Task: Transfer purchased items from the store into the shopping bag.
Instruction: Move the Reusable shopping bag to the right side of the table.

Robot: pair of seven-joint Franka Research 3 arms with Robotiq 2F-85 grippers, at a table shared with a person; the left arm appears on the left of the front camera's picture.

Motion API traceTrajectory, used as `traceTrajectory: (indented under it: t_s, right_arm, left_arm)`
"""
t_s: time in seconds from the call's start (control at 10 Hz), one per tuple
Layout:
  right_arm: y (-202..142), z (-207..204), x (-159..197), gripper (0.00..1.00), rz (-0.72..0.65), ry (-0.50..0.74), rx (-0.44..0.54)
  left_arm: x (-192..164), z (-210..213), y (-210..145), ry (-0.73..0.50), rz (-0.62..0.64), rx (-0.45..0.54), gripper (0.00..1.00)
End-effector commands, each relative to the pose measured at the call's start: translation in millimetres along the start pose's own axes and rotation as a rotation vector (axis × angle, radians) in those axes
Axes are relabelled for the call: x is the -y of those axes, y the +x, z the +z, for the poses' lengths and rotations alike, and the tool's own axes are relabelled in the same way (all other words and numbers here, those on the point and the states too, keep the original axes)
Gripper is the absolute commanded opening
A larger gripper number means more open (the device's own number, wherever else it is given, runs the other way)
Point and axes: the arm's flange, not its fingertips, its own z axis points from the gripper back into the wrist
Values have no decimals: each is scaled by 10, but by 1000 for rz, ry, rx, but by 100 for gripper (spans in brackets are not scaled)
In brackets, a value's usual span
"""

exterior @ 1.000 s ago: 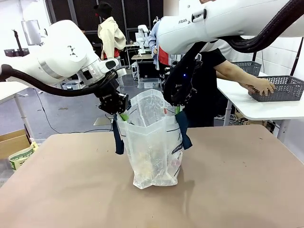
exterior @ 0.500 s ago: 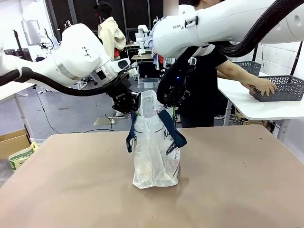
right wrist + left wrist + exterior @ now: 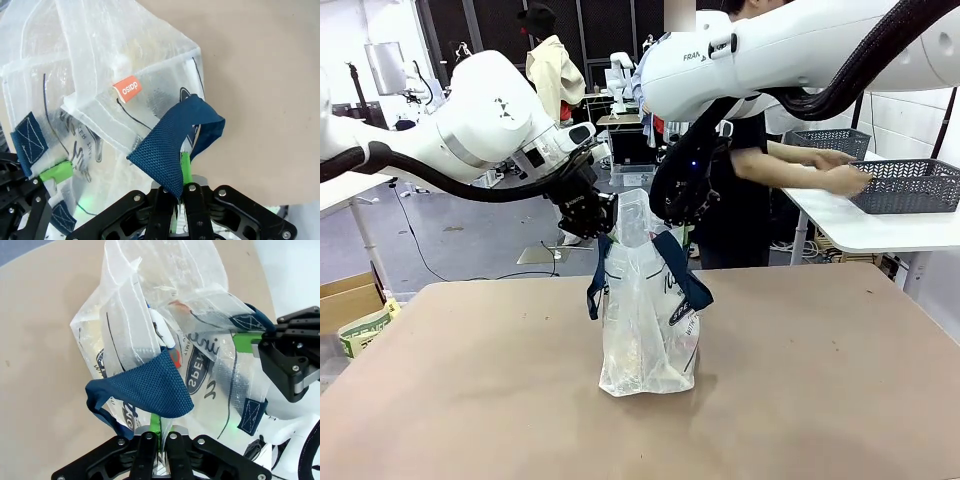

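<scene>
The shopping bag stood upright mid-table with some purchased items already inside, its top clenched on either side by the left gripper and right gripper, while the person's hands hovered by the far-right basket, and with the bag's top drawn together, loading seemed done.
</scene>
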Motion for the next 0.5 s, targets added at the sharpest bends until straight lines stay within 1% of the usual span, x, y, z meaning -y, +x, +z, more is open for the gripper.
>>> traceTrajectory:
  t_s: [0.0,0.1,0.4]
  right_arm:
    - [17,37,-16,0,-56,50,21]
    - [36,42,-50,0,-81,73,18]
    - [66,96,-165,0,-152,117,37]
  left_arm:
    - [44,12,-12,-81,-165,-12,0]
    - [58,16,-16,-120,-230,-13,0]
    - [71,-28,23,-186,-297,-3,0]
